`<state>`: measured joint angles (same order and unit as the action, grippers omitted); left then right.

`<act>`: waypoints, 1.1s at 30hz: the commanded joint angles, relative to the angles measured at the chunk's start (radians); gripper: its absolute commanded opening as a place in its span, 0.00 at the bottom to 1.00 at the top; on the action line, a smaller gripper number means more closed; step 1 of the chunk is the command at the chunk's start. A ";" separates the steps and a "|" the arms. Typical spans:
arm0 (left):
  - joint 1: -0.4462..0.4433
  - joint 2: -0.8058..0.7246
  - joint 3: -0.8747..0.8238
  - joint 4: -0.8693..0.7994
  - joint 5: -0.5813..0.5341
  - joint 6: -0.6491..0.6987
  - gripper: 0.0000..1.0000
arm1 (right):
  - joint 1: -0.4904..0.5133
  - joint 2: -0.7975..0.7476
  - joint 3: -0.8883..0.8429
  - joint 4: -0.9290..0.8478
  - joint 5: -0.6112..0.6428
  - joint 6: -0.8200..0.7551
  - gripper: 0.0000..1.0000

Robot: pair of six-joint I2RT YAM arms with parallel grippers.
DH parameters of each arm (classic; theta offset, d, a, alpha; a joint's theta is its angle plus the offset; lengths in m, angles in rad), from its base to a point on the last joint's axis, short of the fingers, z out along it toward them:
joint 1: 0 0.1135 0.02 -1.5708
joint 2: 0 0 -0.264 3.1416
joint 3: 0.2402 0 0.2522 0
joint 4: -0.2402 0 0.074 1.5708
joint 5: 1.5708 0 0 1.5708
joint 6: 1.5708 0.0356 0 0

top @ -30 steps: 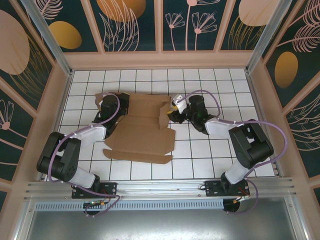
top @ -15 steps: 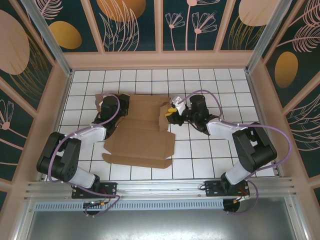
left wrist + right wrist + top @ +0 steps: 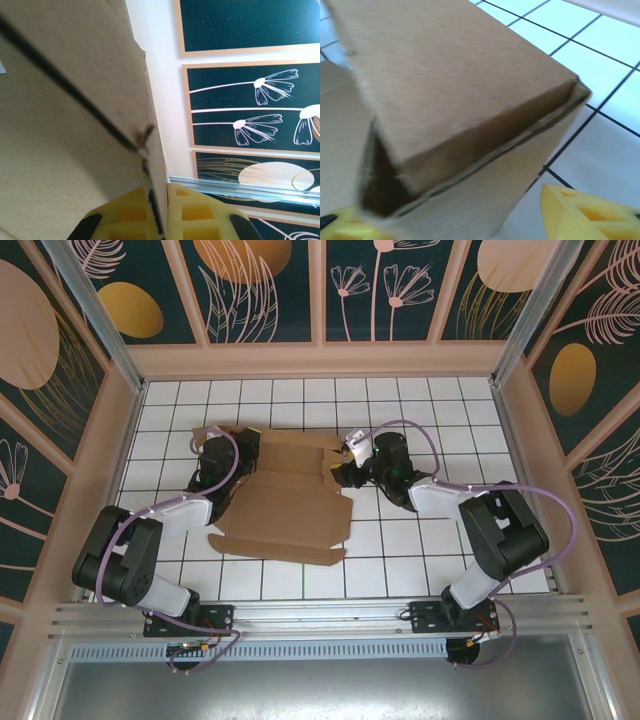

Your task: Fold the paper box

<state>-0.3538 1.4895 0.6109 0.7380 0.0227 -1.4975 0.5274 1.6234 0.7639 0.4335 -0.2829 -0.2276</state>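
The paper box [image 3: 285, 510] is a brown cardboard sheet lying mostly flat on the white gridded table, with its left and right side flaps raised. My left gripper [image 3: 213, 462] is at the sheet's left edge. In the left wrist view its yellow fingers [image 3: 197, 215] are shut on the upright left flap [image 3: 75, 100]. My right gripper [image 3: 345, 466] is at the sheet's right edge and stands open around the doubled-over right flap [image 3: 470, 100]. That gripper's right finger [image 3: 592, 212] is clear of the cardboard.
The table [image 3: 420, 540] is ringed by a raised wooden frame and patterned walls [image 3: 320, 290]. An aluminium rail [image 3: 320, 615] runs along the near edge by the arm bases. Bare tiles lie right of the box and in front of it.
My right gripper's jaws have widened around the right flap. The sheet has slid a little on the table. The left gripper keeps its hold.
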 commanded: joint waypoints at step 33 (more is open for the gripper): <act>-0.023 -0.002 0.035 -0.144 -0.045 -0.086 0.00 | 0.221 0.431 0.487 -0.390 1.146 0.374 0.00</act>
<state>-0.3557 1.4761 0.6376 0.6613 -0.0883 -1.5768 0.7528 1.9873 1.2205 0.1970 0.6147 0.1490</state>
